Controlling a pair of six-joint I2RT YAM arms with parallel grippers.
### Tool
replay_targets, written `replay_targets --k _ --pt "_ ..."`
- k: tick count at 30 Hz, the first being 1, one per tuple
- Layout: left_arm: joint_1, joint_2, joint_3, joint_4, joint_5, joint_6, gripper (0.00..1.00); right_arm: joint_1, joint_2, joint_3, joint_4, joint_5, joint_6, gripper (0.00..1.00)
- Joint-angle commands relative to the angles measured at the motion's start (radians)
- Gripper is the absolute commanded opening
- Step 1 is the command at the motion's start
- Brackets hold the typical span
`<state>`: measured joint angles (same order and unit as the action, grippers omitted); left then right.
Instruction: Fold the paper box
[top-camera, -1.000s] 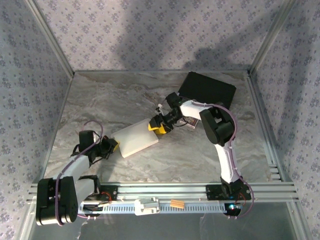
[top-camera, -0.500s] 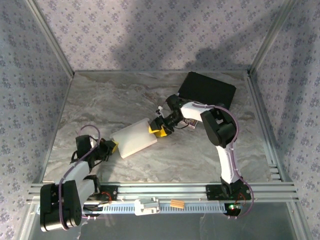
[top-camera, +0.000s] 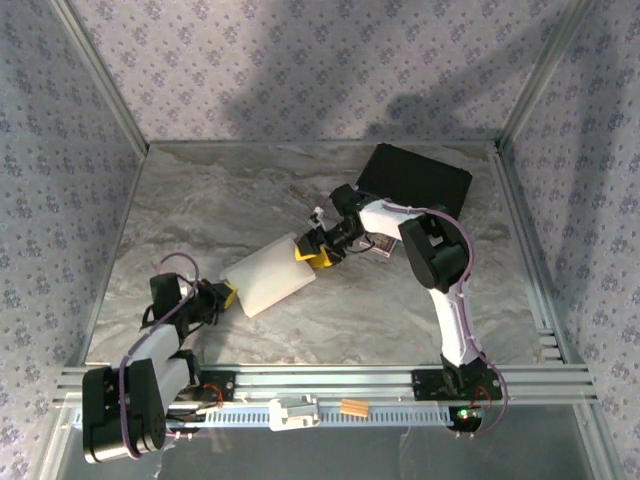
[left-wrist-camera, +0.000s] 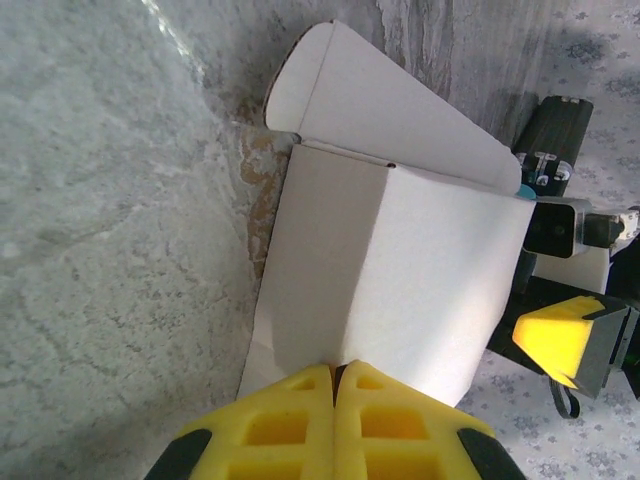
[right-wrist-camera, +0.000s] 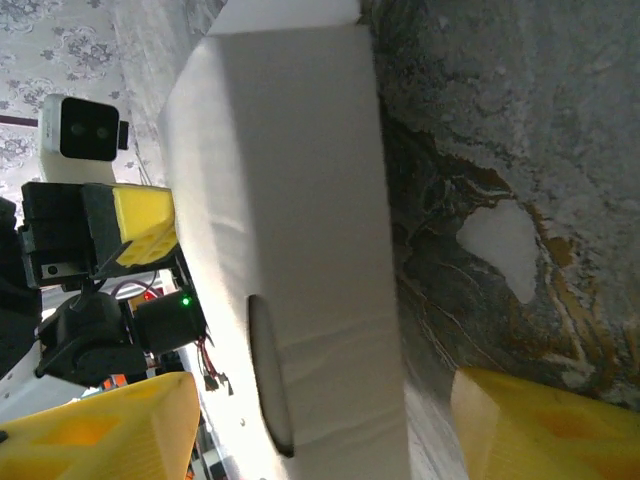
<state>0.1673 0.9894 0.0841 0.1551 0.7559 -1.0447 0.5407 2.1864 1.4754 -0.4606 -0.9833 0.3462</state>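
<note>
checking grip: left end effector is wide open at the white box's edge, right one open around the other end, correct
No: the left end effector is shut at the edge of the white box, per the left wrist view. The right end effector is open.

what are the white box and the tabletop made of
Paper box: thin white cardboard, matte; sharp crease and thin flap edges show it. Tabletop: grey veined marble look, faint sheen; real stone or printed laminate, cannot tell.
</note>
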Motion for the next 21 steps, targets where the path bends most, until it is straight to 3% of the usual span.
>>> replay_targets --k 1,4,9,16,19,21 --pt "0.008 0.015 -0.073 -0.184 -0.085 0.006 0.00 0.019 0.015 0.021 -0.051 -0.007 -0.022 0.68" --pt "0.008 0.023 -0.063 -0.198 -0.091 0.017 0.00 0.048 0.029 0.038 -0.002 -0.106 0.026 0.66" --pt "0.008 0.031 -0.060 -0.200 -0.101 0.014 0.00 0.068 0.016 0.053 0.048 -0.161 0.080 0.62" --pt "0.008 0.028 -0.054 -0.205 -0.102 0.020 0.00 0.072 0.003 0.057 0.091 -0.165 0.134 0.51" --pt "0.008 0.022 -0.014 -0.255 -0.103 0.040 0.00 0.079 -0.017 0.069 0.060 -0.132 0.109 0.41" --pt "0.007 0.011 0.055 -0.330 -0.102 0.042 0.09 0.075 -0.051 0.062 0.024 -0.094 0.069 0.34"
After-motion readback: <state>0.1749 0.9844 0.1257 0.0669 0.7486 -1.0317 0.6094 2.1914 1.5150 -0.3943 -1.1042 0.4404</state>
